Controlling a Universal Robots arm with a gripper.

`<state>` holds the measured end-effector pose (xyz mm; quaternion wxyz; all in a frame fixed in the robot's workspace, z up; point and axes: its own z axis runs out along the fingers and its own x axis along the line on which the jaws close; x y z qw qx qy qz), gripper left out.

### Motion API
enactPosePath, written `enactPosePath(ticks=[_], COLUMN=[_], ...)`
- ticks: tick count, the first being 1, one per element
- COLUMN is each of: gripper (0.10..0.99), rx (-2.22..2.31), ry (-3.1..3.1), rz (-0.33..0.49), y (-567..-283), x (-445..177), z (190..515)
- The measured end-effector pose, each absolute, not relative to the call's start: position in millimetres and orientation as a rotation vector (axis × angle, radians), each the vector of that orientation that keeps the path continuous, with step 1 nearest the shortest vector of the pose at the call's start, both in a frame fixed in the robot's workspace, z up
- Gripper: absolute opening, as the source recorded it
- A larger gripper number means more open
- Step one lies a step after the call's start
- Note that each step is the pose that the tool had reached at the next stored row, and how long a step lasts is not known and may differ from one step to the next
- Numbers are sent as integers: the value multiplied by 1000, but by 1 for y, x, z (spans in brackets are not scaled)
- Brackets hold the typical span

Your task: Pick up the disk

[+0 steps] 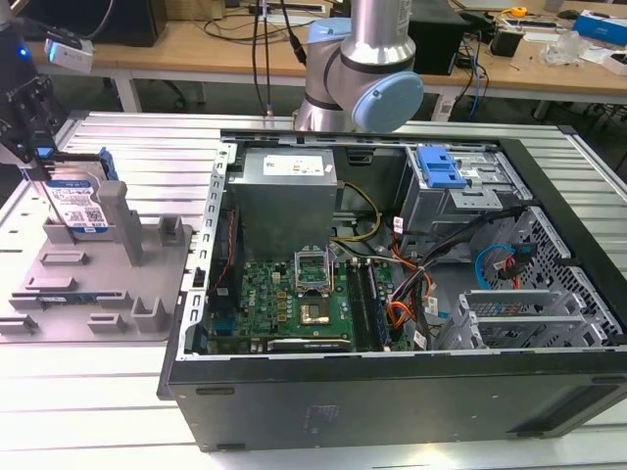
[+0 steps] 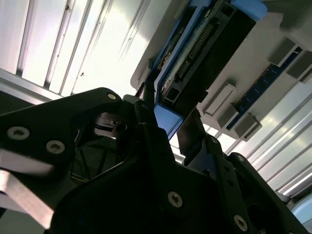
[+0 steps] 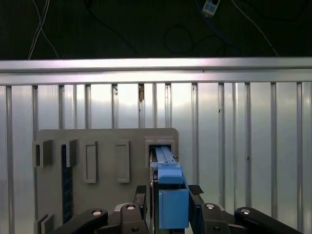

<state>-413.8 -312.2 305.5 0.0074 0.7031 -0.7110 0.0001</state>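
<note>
With my fingers (image 3: 168,192) straddling the blue-railed, silver-grey flat hard disk (image 1: 80,208) standing upright in the grey plastic slotted fixture (image 1: 147,264) at the worktop's edge, seemingly not yet clenched, I should squeeze squarely on both faces and lift straight.

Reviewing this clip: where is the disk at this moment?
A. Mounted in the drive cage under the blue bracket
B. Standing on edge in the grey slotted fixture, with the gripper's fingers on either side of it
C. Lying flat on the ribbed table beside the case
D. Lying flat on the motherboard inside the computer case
B: in the exterior view the disk stands upright in the fixture, and the first wrist view shows the gripper straddling its blue rail.
</note>
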Motion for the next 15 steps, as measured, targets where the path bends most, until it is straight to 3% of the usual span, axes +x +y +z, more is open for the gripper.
enactPosePath(ticks=[15], gripper=[435], rx=[2199], ry=[-2223], rz=[0], y=[-312], x=[-414], z=[303])
